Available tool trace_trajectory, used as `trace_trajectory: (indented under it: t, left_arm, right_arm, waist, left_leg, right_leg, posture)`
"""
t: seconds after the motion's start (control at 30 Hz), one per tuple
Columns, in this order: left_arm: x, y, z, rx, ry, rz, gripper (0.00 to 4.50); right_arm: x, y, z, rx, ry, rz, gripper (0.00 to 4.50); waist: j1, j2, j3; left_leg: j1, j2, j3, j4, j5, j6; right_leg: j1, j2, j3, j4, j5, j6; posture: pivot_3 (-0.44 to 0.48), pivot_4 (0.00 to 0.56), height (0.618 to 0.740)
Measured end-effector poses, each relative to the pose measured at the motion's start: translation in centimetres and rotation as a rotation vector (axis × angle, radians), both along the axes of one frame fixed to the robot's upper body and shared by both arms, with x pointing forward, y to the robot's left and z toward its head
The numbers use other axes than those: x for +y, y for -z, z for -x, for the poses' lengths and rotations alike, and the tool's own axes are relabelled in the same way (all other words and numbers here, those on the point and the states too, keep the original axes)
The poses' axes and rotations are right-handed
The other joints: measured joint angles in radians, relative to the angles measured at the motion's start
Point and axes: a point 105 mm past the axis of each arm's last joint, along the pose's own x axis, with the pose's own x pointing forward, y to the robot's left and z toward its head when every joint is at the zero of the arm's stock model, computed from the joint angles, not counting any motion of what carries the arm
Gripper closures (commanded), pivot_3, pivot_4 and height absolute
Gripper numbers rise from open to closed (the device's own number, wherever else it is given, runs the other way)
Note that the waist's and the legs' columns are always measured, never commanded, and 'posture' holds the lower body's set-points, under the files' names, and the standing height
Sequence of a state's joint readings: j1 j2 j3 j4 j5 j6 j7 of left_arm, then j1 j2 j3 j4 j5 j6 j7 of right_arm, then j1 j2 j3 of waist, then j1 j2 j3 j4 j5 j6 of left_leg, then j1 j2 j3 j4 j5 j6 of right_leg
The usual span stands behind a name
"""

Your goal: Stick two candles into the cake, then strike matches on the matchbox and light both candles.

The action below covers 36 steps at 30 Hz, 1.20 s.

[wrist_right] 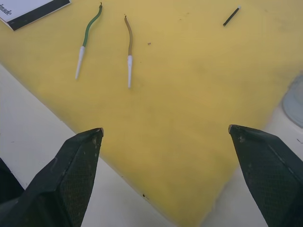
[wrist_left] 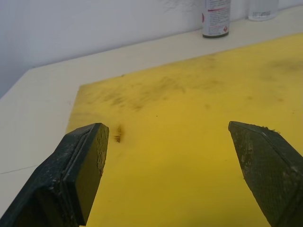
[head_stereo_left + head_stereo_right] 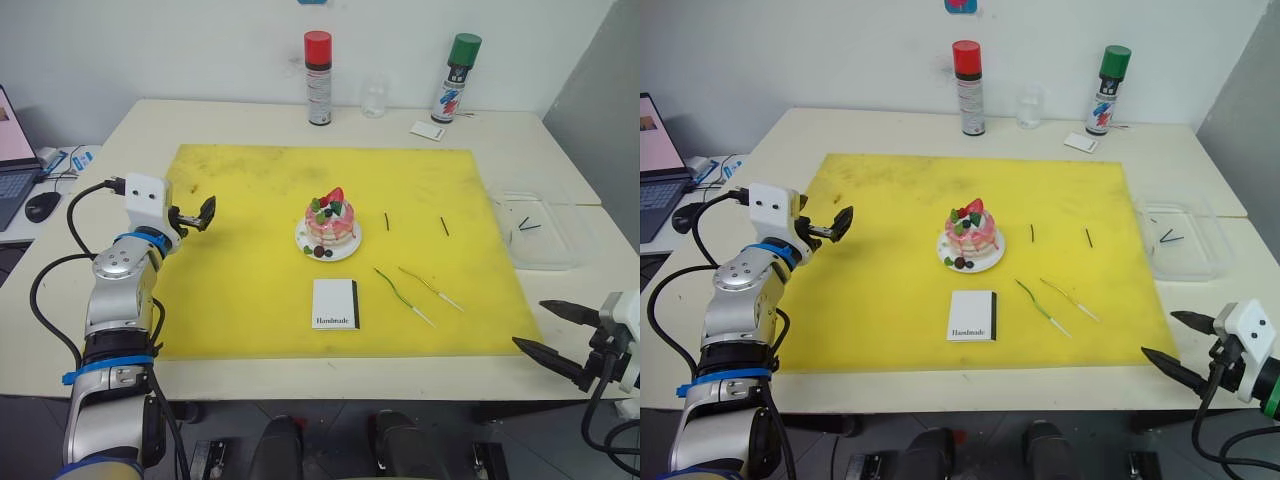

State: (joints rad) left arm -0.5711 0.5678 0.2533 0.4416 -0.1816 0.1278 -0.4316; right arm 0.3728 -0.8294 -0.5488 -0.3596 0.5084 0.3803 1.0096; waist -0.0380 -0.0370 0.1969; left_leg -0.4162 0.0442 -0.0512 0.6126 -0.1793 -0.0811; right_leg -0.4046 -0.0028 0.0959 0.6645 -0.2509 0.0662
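A small pink cake (image 3: 330, 224) topped with a strawberry sits on a white plate (image 3: 346, 250) in the middle of the yellow mat (image 3: 240, 290). The white matchbox (image 3: 335, 304) lies just in front of it. Right of the matchbox lie two thin candles, one green and one brown, seen close up as candles (image 1: 88, 34) (image 1: 129, 46). Two short dark matches (image 3: 387, 221) (image 3: 444, 226) lie to the cake's right. My left gripper (image 3: 203, 214) hovers open and empty over the mat's left part. My right gripper (image 3: 527, 322) is open and empty off the mat's front right corner.
At the table's back stand a red-capped spray can (image 3: 318, 78), a glass (image 3: 374, 97), a green-capped spray can (image 3: 456, 78) and a small white card (image 3: 427, 130). A clear plastic tray (image 3: 545, 240) lies right of the mat. A laptop (image 3: 12, 165) and mouse (image 3: 42, 206) sit far left.
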Motion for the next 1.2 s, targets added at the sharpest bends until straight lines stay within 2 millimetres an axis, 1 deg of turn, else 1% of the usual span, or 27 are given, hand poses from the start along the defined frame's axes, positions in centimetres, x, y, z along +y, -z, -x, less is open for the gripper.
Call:
trace_trajectory:
  t: [0.1, 0.17, 0.23, 0.3, 0.33, 0.43, 0.5, 0.57, 0.63, 0.7, 0.77, 0.9, 0.97, 1.07, 1.2]
  left_arm:
    - [-0.6, -0.7, 0.3, 0.004, 0.083, 0.092, 0.00]
    - [-1.7, -2.2, 1.0, 0.020, 0.198, 0.102, 0.00]
    - [-3.3, -4.2, 2.4, 0.038, 0.346, 0.033, 0.00]
    - [-5.5, -5.5, 4.1, 0.070, 0.504, -0.023, 0.00]
    - [-6.9, -5.7, 5.3, 0.103, 0.594, -0.043, 0.00]
    - [-11.2, -5.0, 8.9, 0.217, 0.863, -0.077, 0.00]
    - [-14.2, -4.9, 11.2, 0.249, 1.022, -0.095, 0.00]
    - [-16.5, -4.8, 12.8, 0.245, 1.129, -0.142, 0.00]
    - [-18.1, -4.2, 14.0, 0.249, 1.208, -0.187, 0.00]
    - [-19.2, -3.3, 14.7, 0.259, 1.263, -0.225, 0.00]
    - [-19.7, -2.5, 15.1, 0.265, 1.297, -0.247, 0.00]
    - [-20.0, -2.5, 15.1, 0.235, 1.308, -0.264, 0.00]
    - [-20.0, -2.5, 15.0, 0.227, 1.304, -0.267, 0.00]
    - [-20.2, -2.7, 14.9, 0.202, 1.303, -0.256, 0.00]
    - [-20.4, -2.8, 14.7, 0.188, 1.290, -0.248, 0.00]
  right_arm:
    - [0.2, 0.0, -0.1, 0.000, -0.010, 0.000, 0.04]
    - [0.8, 0.0, -0.2, 0.001, -0.037, 0.001, 0.04]
    - [1.6, -0.3, -0.4, -0.012, -0.070, 0.001, 0.04]
    - [2.0, -0.5, -0.6, -0.020, -0.087, -0.003, 0.04]
    - [2.2, -0.5, -0.8, -0.019, -0.091, -0.007, 0.04]
    - [2.9, -0.5, -1.1, -0.017, -0.109, -0.012, 0.04]
    - [3.7, -0.3, -1.4, -0.007, -0.134, -0.016, 0.04]
    - [4.3, 0.0, -1.8, 0.002, -0.146, -0.010, 0.04]
    - [4.9, 0.3, -2.3, 0.006, -0.148, -0.001, 0.04]
    - [5.4, 0.4, -2.9, 0.003, -0.147, 0.006, 0.04]
    - [5.7, 0.8, -3.4, 0.011, -0.136, 0.023, 0.04]
    - [6.2, 1.3, -4.0, 0.016, -0.133, 0.048, 0.04]
    - [6.1, 1.8, -4.2, 0.029, -0.125, 0.064, 0.04]
    - [5.4, 2.7, -4.6, 0.052, -0.101, 0.083, 0.63]
    - [5.2, 3.2, -4.6, 0.062, -0.098, 0.098, 2.02]
  waist:
    - [0.000, 0.000, 0.000]
    - [-0.001, 0.000, 0.000]
    - [-0.005, 0.000, 0.000]
    - [-0.007, 0.001, 0.000]
    - [-0.008, 0.001, -0.001]
    - [-0.012, 0.001, -0.001]
    - [-0.010, 0.001, -0.001]
    - [-0.011, 0.001, -0.001]
    - [-0.012, 0.001, -0.001]
    - [-0.013, 0.001, -0.001]
    - [-0.016, 0.001, -0.001]
    - [-0.016, 0.001, -0.001]
    - [-0.016, 0.001, -0.001]
    - [-0.016, 0.001, -0.001]
    - [-0.016, 0.001, -0.001]
  left_leg:
    - [0.000, 0.000, 0.000, 0.000, 0.000, 0.000]
    - [0.000, 0.001, 0.000, 0.000, 0.000, 0.000]
    - [0.000, 0.001, 0.000, 0.000, 0.000, 0.000]
    - [0.000, 0.001, 0.000, 0.000, 0.000, 0.000]
    - [0.000, 0.001, 0.000, 0.000, 0.000, 0.000]
    - [0.000, 0.001, 0.000, 0.000, 0.000, 0.000]
    - [0.000, 0.001, 0.000, 0.001, 0.000, 0.000]
    - [0.000, 0.001, 0.001, 0.002, 0.001, 0.001]
    - [0.000, 0.001, 0.001, 0.003, 0.001, 0.001]
    - [0.000, 0.001, 0.001, 0.004, 0.001, 0.001]
    - [0.000, 0.001, 0.001, 0.005, 0.001, 0.001]
    - [-0.001, 0.001, 0.001, 0.005, 0.001, 0.001]
    - [-0.001, 0.001, 0.001, 0.005, 0.001, 0.001]
    - [-0.001, 0.001, 0.001, 0.005, 0.001, 0.001]
    - [-0.001, 0.001, 0.001, 0.005, 0.001, 0.001]
  right_leg:
    - [0.000, 0.000, 0.000, 0.000, 0.000, 0.000]
    - [0.000, 0.000, 0.000, 0.000, 0.000, 0.000]
    - [0.000, 0.001, 0.000, 0.000, 0.000, 0.000]
    - [0.000, 0.000, 0.000, 0.000, 0.000, -0.001]
    - [0.000, 0.000, 0.000, 0.000, 0.000, -0.001]
    - [0.000, 0.000, 0.000, 0.000, -0.002, -0.003]
    - [0.000, 0.000, 0.000, 0.000, -0.002, -0.005]
    - [0.000, 0.000, 0.001, 0.000, -0.002, -0.005]
    - [0.000, 0.000, 0.001, 0.000, -0.002, -0.005]
    - [0.000, 0.000, 0.001, 0.000, -0.002, -0.006]
    - [0.000, 0.001, 0.001, 0.001, -0.002, -0.006]
    - [0.000, 0.001, 0.002, 0.000, -0.002, -0.006]
    - [0.000, 0.001, 0.002, 0.000, -0.002, -0.006]
    - [0.000, 0.001, 0.002, 0.000, -0.002, -0.006]
    - [0.000, 0.001, 0.002, 0.000, -0.002, -0.006]
  posture:
    - [0.000, 0.150, 0.740]
    - [0.000, 0.150, 0.740]
    - [0.000, 0.150, 0.740]
    - [0.000, 0.150, 0.740]
    - [0.000, 0.150, 0.740]
    - [0.000, 0.150, 0.740]
    - [0.000, 0.150, 0.740]
    - [0.000, 0.150, 0.740]
    - [0.000, 0.150, 0.740]
    - [0.000, 0.150, 0.740]
    - [0.000, 0.150, 0.740]
    - [0.000, 0.150, 0.740]
    - [0.000, 0.150, 0.740]
    - [0.000, 0.150, 0.740]
    - [0.000, 0.150, 0.740]
